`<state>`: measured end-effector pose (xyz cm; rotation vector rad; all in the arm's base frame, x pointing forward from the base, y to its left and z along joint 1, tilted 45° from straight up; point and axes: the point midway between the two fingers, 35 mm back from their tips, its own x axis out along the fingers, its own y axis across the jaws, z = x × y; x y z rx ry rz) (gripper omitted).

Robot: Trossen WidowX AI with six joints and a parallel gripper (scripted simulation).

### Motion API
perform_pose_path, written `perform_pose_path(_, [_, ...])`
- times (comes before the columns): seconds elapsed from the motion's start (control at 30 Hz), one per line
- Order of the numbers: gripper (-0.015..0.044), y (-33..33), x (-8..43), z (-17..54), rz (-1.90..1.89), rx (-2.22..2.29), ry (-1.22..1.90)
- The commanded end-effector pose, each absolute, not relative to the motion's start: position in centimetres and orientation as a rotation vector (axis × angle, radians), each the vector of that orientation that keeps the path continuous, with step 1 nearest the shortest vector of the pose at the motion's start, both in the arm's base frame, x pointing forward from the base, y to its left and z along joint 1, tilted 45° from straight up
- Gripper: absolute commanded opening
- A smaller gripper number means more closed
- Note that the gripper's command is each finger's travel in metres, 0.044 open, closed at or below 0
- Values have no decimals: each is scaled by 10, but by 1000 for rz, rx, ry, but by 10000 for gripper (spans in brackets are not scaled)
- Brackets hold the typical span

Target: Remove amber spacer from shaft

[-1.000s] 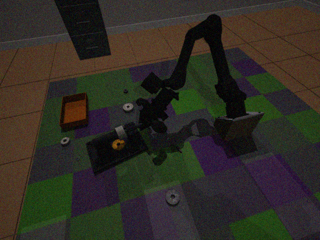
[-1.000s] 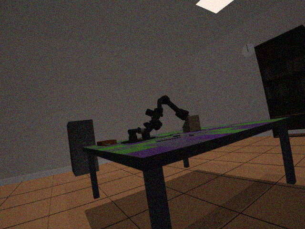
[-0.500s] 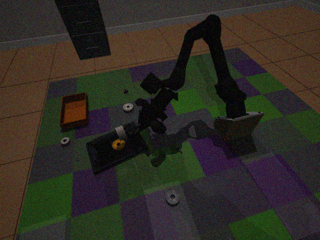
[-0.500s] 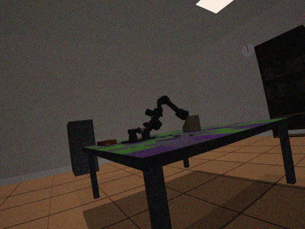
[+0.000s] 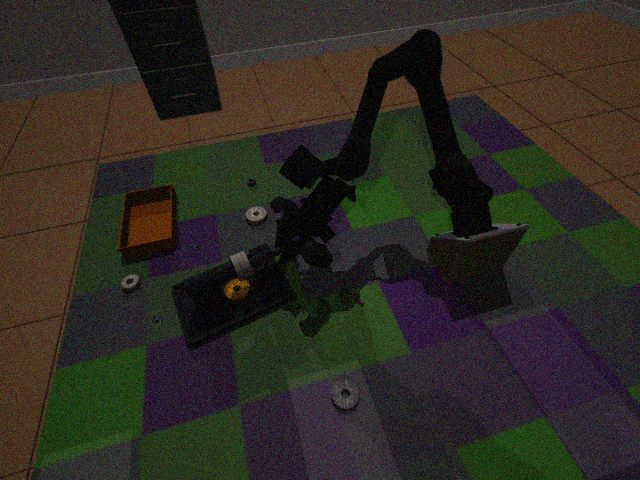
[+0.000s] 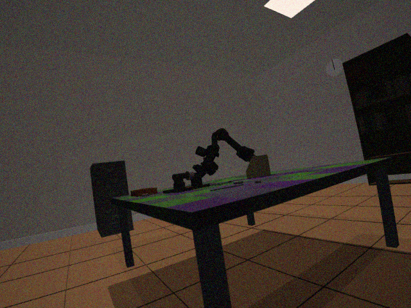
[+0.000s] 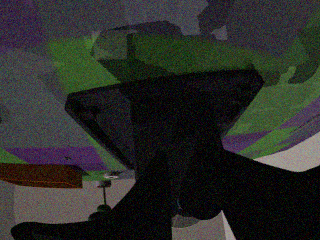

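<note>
1. End effector: the gripper [image 5: 278, 253] [image 6: 196, 175] [image 7: 183, 154] is at the fixture, left of centre in the top view. Its fingers stand slightly apart, in a narrow gap, and appear not to clamp the shaft. Contact with the shaft is too dark to confirm.
2. Task part: the amber spacer [image 5: 236, 289] lies off the shaft, over the dark base plate [image 5: 217, 335] [image 6: 167, 191] [image 7: 200, 77], left of centre in the top view. This placement suggests that the drop is done.
3. Retained part: a pale spacer [image 5: 240, 263] [image 6: 191, 175] sits around the shaft line, just above the amber one in the top view. It must remain there, so the shaft has to keep supporting it.
4. Housing: a dark block [image 6: 179, 182] at lower centre-left of the exterior view is probably the housing. Full seating of the shaft cannot be verified.
5. Surroundings: an orange tray [image 5: 149, 227] [image 6: 143, 191] [image 7: 42, 175] stands at left in the top view, apart from the fixture; it has no evident role.
6. Step in hand: probably the release. The narrow opening would suit it, since wide fingers could strike the fixture.
7. Next move: confirm seating, widen the fingers, then withdraw straight. A sideways retreat could drag the shaft.
</note>
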<state>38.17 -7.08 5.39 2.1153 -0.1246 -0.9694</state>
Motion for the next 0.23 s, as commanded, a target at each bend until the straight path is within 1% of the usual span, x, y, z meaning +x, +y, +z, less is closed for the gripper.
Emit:
perform_pose_path(0.0, [184,-71,382,54,-968,2116,-124])
perform_pose_path(0.2, [341,-70,381,55,-968,2116,-124])
